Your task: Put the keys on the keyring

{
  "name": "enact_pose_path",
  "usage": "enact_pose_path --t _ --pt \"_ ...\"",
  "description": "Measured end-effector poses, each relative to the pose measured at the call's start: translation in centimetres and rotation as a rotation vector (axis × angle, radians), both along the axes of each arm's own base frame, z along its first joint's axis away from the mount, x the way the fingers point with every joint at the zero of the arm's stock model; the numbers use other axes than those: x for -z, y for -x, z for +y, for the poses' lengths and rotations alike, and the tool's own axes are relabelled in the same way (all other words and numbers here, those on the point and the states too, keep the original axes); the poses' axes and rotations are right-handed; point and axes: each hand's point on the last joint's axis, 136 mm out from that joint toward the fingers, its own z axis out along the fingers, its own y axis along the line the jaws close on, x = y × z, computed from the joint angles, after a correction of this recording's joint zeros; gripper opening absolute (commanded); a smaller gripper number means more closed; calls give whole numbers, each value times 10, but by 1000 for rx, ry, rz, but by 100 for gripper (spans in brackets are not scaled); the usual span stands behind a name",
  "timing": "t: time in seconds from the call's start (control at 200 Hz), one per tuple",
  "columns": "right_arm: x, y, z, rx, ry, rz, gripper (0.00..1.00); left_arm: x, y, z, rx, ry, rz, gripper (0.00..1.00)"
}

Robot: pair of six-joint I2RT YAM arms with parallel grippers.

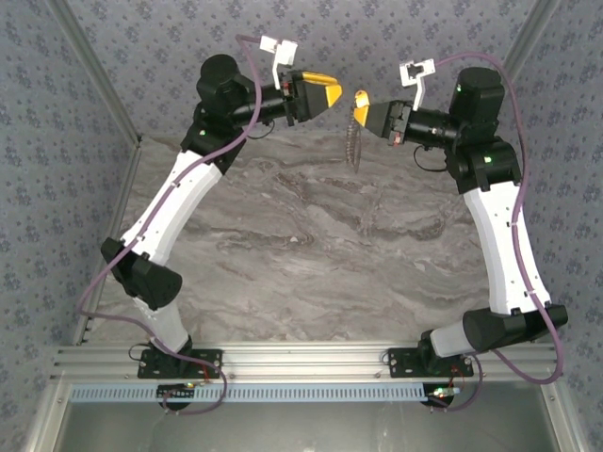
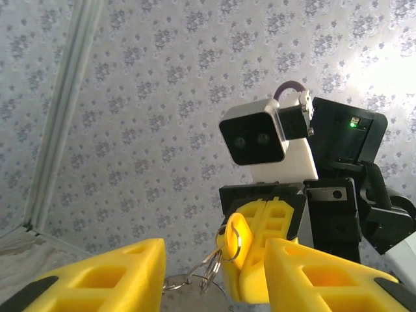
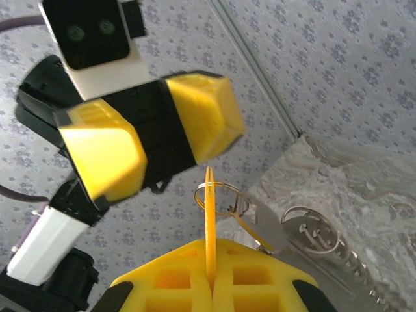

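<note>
My right gripper (image 1: 360, 105) is held high over the far end of the table, shut on the keys (image 2: 239, 235), a small flat yellow tag seen edge-on in the right wrist view (image 3: 209, 195). A thin wire ring (image 3: 224, 194) runs through the tag. Below it hangs the keyring (image 1: 353, 143), grey and beaded, with a silver blade and more metal loops (image 3: 313, 229). My left gripper (image 1: 334, 89) faces it a short way to the left, open, its yellow fingers (image 2: 123, 273) stopping short of the dangling loops (image 2: 195, 278).
The grey marble tabletop (image 1: 311, 235) lies below both arms. Patterned walls (image 1: 57, 141) close in the left, right and back. An aluminium rail (image 1: 311, 360) with both arm bases runs along the near edge.
</note>
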Motion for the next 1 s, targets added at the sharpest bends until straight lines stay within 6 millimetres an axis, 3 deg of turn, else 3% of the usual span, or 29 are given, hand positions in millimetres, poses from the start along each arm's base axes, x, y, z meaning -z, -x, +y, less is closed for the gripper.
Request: enact_pose_path --t 0.215,0.525,0.685,0.999 --pt "36 -12 -1 21 35 82 0 1 -9 23 -118 3 17 49" --pt "109 -28 7 43 80 233 0 28 -28 53 -285 -20 91 51" --pt "143 -39 26 26 82 296 0 42 -30 60 -323 -40 128 52" --pt "205 -85 78 -29 63 390 0 57 -27 73 -376 -68 153 52"
